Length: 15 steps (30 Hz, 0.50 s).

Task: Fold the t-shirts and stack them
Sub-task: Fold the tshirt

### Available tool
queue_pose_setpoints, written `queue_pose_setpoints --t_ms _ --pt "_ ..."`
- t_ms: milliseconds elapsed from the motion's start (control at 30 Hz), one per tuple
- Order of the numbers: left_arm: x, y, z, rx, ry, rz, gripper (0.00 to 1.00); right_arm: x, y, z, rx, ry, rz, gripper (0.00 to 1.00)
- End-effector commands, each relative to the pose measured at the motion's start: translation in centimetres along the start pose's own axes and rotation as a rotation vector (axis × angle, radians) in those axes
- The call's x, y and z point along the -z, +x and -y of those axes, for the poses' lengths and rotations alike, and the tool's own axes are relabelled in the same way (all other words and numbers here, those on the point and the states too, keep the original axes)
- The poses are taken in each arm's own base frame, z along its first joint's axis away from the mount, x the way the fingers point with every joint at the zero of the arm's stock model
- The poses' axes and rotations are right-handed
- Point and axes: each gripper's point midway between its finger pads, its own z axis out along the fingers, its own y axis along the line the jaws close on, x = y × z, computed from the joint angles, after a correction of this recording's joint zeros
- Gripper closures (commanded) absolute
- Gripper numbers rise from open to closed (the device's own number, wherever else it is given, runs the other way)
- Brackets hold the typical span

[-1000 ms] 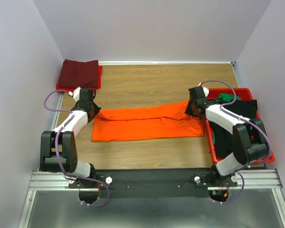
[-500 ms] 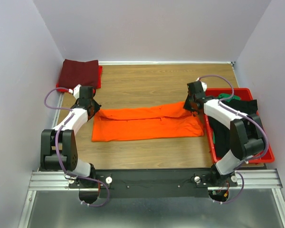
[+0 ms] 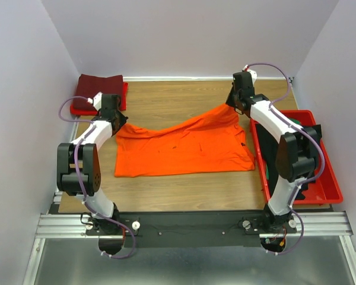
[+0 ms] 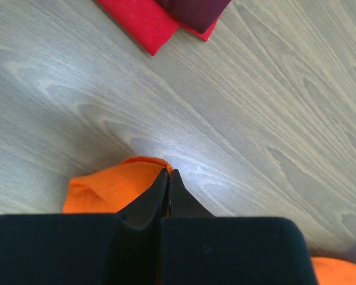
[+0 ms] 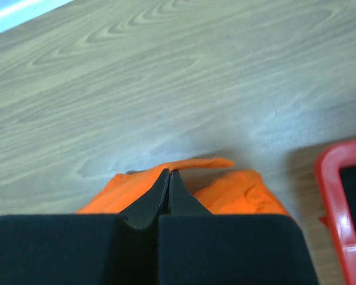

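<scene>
Overhead shows orange t-shirt (image 3: 184, 149) whole (wrists: corners).

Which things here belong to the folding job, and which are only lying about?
Belong to the job:
- orange t-shirt, its far edge lifted
- left end effector and right end effector, both shut on it
- folded maroon t-shirt, lying on a red t-shirt
- black t-shirts in the tray

Only lying about:
- red plastic tray
- wooden table

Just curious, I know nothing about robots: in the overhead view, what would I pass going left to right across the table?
First the folded dark maroon cloth shirt → bright orange cloth t-shirt → rigid red plastic tray.
</scene>
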Motion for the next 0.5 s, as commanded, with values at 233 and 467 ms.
queue_pose_setpoints --t_ms 233,467 --pt "-2.1 -3.2 -0.1 0.049 -0.02 0.05 1.0 -3.2 -5.3 1.2 -0.009 0.028 0.089 0.99" --pt "-3.7 -4.4 1.1 0.037 0.01 0.041 1.0 -4.4 -5.8 1.1 -0.022 0.01 0.088 1.0"
